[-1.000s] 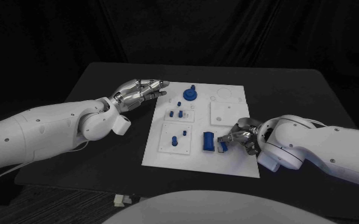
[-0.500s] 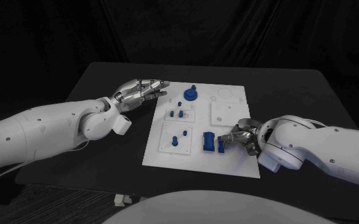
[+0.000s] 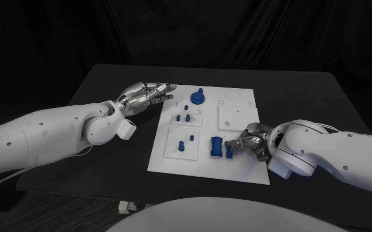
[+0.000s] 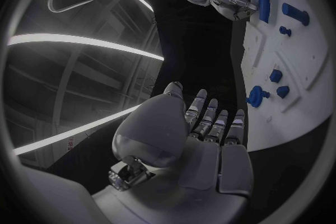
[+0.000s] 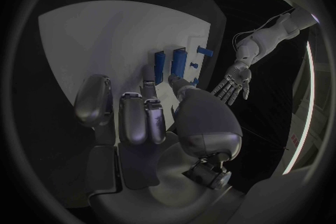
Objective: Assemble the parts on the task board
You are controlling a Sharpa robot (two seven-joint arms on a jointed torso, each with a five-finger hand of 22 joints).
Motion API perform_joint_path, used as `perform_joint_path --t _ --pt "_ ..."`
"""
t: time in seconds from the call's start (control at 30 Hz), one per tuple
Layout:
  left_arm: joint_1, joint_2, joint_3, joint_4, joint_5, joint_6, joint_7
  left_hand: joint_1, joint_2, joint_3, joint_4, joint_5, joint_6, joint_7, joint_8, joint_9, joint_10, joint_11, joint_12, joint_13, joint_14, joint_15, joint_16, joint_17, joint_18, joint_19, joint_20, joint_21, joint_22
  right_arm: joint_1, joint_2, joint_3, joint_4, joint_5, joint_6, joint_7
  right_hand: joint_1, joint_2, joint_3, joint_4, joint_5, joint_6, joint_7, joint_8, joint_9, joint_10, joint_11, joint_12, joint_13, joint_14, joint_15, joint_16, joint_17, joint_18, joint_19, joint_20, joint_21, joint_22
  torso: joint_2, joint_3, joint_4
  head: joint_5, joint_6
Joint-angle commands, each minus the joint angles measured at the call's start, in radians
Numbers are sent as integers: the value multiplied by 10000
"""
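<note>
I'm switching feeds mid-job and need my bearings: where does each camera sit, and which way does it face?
Head view: on the robot's head, looking down at the white board; both arms show, left hand and right hand.
Left wrist view: behind the left hand, facing the board.
Right wrist view: behind the right hand, over the board.
All three share the blue block.

Curled silver fingers of the right hand (image 3: 249, 145) are not gripping the small blue part (image 3: 229, 150)
</note>
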Motion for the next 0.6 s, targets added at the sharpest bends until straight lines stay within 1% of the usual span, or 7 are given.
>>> perform_joint_path --t 0.03,0.17,0.23,0.3,0.4,0.47,0.6 --pt "-17 -1 9 32 21 98 215 124 3 49 -9 44 93 617 45 12 64 39 -37 4 6 41 49 12 -111 69 8 32 13 -10 -263 4 239 -364 -373 67 -223 -93 -294 251 -486 -61 29 -49 31 1045 -53 25 2629 440 -41 -17 61 -7 628 -21 -22 1577 0 4 0 39 -2" --pt "-18 -23 9 40 21 8 446 166 -32 56 -31 80 149 613 76 20 101 36 9 12 32 46 98 19 -124 88 8 45 39 276 -749 6 604 -254 -763 476 -821 -48 -870 1019 -224 -42 11 -11 74 1045 -66 25 2629 486 -46 83 286 -28 668 -22 118 1613 -2 0 9 15 -2" --pt "-18 -27 9 34 21 -32 575 194 -57 62 -31 104 176 602 99 22 132 29 20 15 83 43 187 33 -130 107 7 58 61 531 -998 6 771 25 -959 862 -1290 255 -1295 1904 184 78 -28 55 119 1045 -99 25 2629 508 -67 152 429 -35 685 -33 181 1629 -12 0 -2 16 -2" --pt "-18 -28 9 30 21 -75 682 202 -63 65 -28 110 207 601 115 26 153 28 43 19 103 42 217 37 -133 117 7 65 74 787 -1231 6 926 403 -1205 1289 -1586 425 -1606 1950 384 115 -44 64 133 1045 -99 25 2629 507 -76 168 453 -43 689 -43 235 1641 -10 -2 -1 13 -2" --pt "-18 -30 9 23 21 -105 786 212 -73 67 -20 113 240 599 135 29 181 19 56 21 132 37 259 42 -130 161 4 96 141 1058 -1456 6 1081 802 -1618 1896 -2278 964 -2162 1955 -145 257 -71 95 158 1045 -129 25 2629 539 -85 260 664 -65 702 -48 386 1674 -6 -1 1 -18 -2" --pt "-19 -29 9 16 21 -120 822 217 -73 71 -16 117 256 596 145 30 198 17 69 22 152 34 292 46 -127 179 4 108 164 1162 -1517 5 1112 966 -1738 2254 -2366 1166 -2415 1940 -338 135 -20 -44 90 1045 -67 25 2629 574 -41 340 855 -100 719 -24 582 1716 -1 -3 -4 -38 -2" --pt "-19 -31 9 10 21 -122 853 220 -71 73 -13 118 270 596 153 31 215 18 90 25 162 34 305 47 -125 183 4 111 163 1156 -1491 3 1059 1161 -1453 2769 -2651 1480 -2922 1936 -1221 -276 152 -451 -191 1045 75 25 2629 566 83 356 842 -122 711 55 677 1732 27 -5 9 -29 -2"
